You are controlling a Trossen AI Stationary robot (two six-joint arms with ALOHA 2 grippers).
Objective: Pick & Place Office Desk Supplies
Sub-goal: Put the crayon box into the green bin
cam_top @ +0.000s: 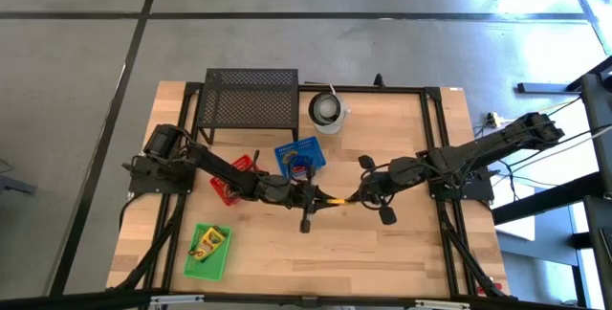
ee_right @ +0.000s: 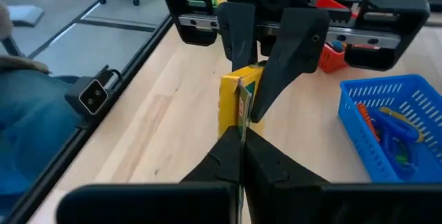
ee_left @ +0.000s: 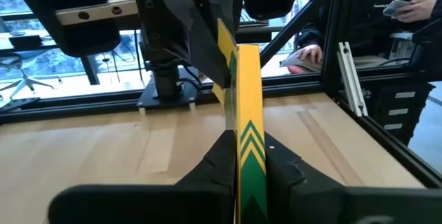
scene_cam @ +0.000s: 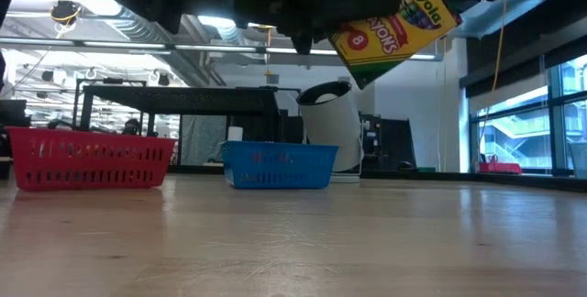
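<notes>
Yellow-green: 1 crayon box (ee_left: pixel 247 120) between 2 grippers' fingers; 3 baskets.

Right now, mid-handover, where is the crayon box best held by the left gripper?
By its free end, from the left, where the left gripper sits: the crayon box hangs edge-on, right gripper pinching the other end, so jaws meet flat faces.

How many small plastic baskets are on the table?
3: a red basket by the left arm, a blue basket in front of the white cup, a green basket at the near-left.
</notes>
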